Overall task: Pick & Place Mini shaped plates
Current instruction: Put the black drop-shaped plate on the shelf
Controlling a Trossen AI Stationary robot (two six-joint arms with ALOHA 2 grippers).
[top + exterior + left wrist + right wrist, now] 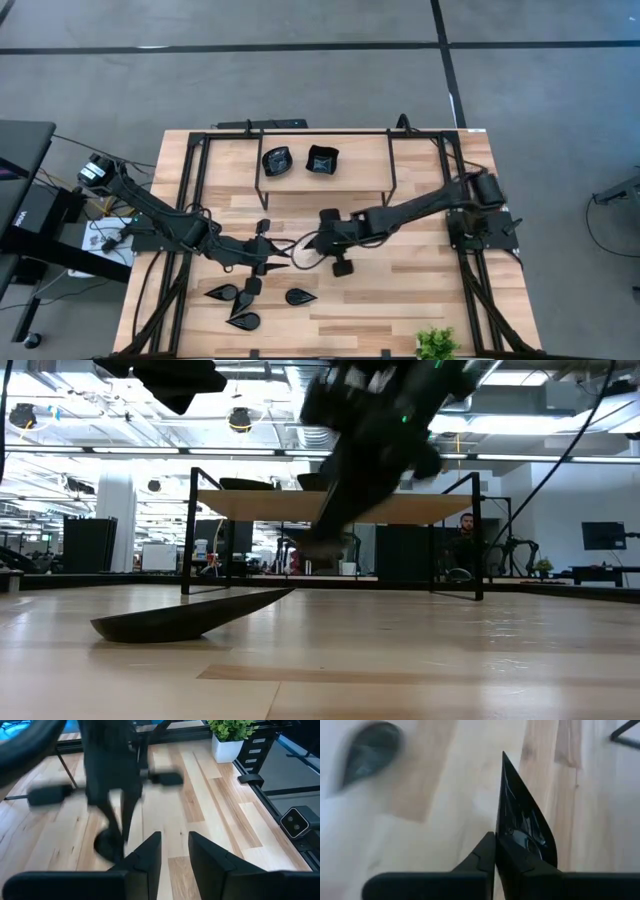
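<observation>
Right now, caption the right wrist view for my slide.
Right gripper shut on a black teardrop plate, lifted above the wooden table.

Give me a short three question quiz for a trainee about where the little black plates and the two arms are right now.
1. True or false: the right gripper has its fingers shut on a glossy black teardrop-shaped plate.
2. How many small black dishes sit on the raised wooden shelf?
A. none
B. two
C. five
3. Fill in: the small green potted plant stands at the table's ____ edge, on the right arm's side.

Key
1. True; the plate stands on edge between the fingers.
2. B; a wavy-round dish and a square dish.
3. Near. The left gripper is open, empty.
</observation>
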